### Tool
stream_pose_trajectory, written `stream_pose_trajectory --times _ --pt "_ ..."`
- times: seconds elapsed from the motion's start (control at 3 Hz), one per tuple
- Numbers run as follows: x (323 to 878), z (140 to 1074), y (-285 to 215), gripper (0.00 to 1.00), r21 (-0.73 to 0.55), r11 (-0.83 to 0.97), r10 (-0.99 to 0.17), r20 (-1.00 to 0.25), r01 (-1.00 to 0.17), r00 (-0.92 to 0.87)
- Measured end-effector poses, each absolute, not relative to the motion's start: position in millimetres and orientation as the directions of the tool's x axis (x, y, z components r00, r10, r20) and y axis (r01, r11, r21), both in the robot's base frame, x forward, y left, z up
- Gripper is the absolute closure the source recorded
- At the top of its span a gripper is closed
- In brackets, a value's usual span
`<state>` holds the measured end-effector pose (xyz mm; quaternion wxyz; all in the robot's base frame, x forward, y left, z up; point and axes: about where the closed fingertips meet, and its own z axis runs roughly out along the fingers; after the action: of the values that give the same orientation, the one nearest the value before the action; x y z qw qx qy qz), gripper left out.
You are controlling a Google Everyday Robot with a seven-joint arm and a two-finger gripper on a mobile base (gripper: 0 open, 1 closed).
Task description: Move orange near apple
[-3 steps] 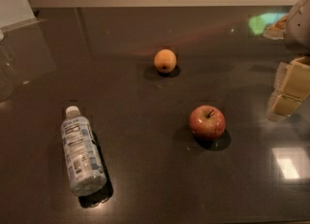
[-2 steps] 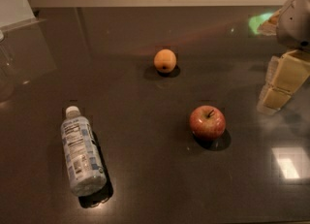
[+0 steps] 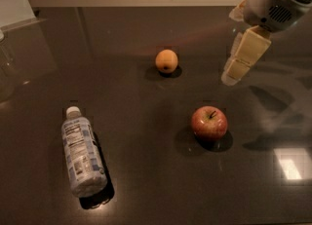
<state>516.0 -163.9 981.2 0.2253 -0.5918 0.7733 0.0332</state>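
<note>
The end effector (image 3: pixel 233 74) hangs beyond and right of the apple (image 3: pixel 209 122), its arm (image 3: pixel 275 0) cut off at the top-right corner. Left of the apple, the water bottle (image 3: pixel 82 156) carries unreadable label print.

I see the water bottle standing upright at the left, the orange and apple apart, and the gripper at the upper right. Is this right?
Not quite: the camera view shows the water bottle lying on its side. The orange and apple are apart; the gripper hangs upper right.

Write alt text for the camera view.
The gripper hangs at upper right above a dark table, apart from the orange at centre and the red apple nearer the camera. A water bottle lies on its side at lower left.
</note>
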Motion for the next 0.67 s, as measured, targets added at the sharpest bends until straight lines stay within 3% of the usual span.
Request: stream_pose_trajectory --times 0.67 --pt "584 953 -107 0.00 -0.219 0.339 -0.858 -0.472 -0.915 -0.205"
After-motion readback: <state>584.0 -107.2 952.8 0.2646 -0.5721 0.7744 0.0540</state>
